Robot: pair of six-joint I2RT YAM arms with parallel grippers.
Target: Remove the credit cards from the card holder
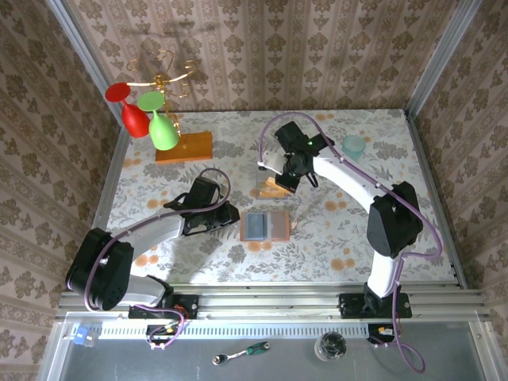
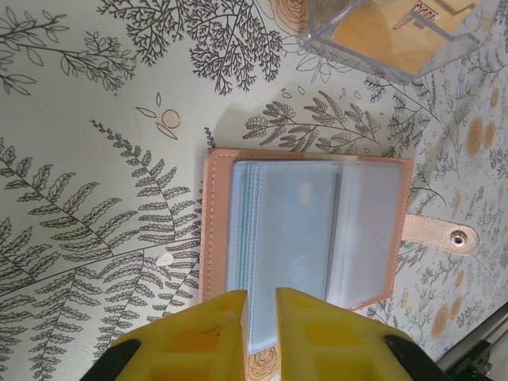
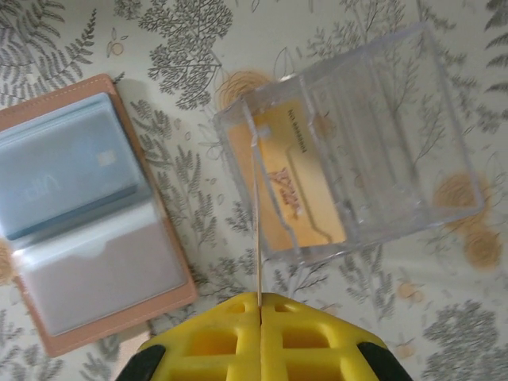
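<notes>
Inside the clear box point(image 3: 397, 151), orange card point(image 3: 287, 178)

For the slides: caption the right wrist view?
Right claw pinches a thin edge-on card over the clear box with an orange-tan card inside; card holder lies open beside it.

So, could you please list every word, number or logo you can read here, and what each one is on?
Orange card in the clear box: a logo and a line of print, too blurred to read.
Blue card in the card holder: faint marks, unreadable.
So no text can be quoted.
</notes>
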